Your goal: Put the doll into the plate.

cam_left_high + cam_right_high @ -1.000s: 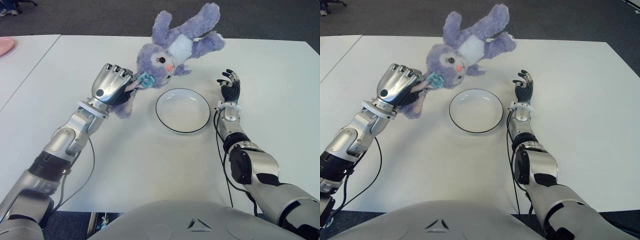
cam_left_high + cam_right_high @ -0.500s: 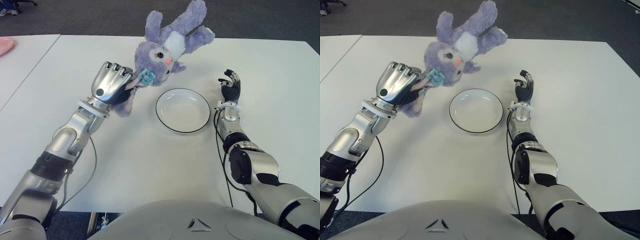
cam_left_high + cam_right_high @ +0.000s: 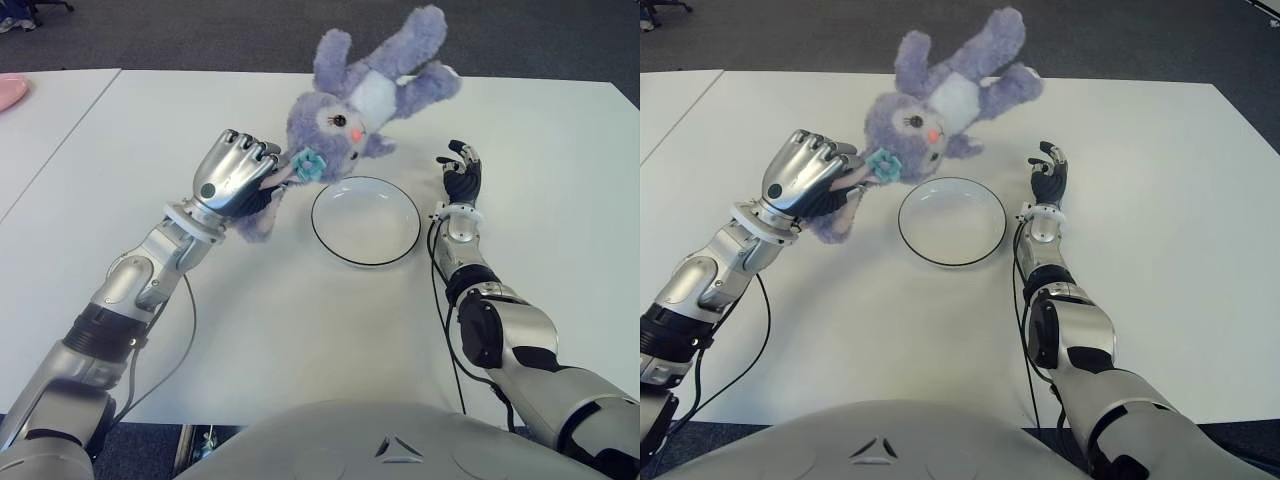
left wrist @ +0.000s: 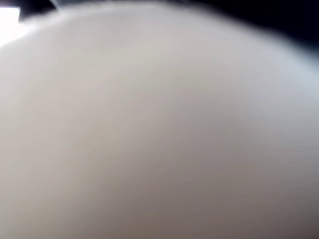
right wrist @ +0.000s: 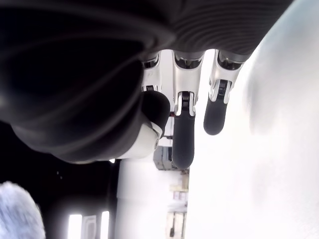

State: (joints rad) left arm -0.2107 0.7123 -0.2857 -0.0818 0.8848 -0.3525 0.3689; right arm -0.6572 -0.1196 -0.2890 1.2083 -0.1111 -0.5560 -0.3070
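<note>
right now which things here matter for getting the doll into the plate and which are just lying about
Part of the job:
- purple bunny doll, held up over the table
- left hand, gripping the doll's ear
- white plate, nothing in it

Just lying about:
- right hand, idle right of the plate
- pink dish, far left edge

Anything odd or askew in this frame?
Only the doll: the left robot hand holds it by one ear, so it hangs tilted, feet away from the robot, beyond the plate. The right robot hand shows right of the plate.
</note>
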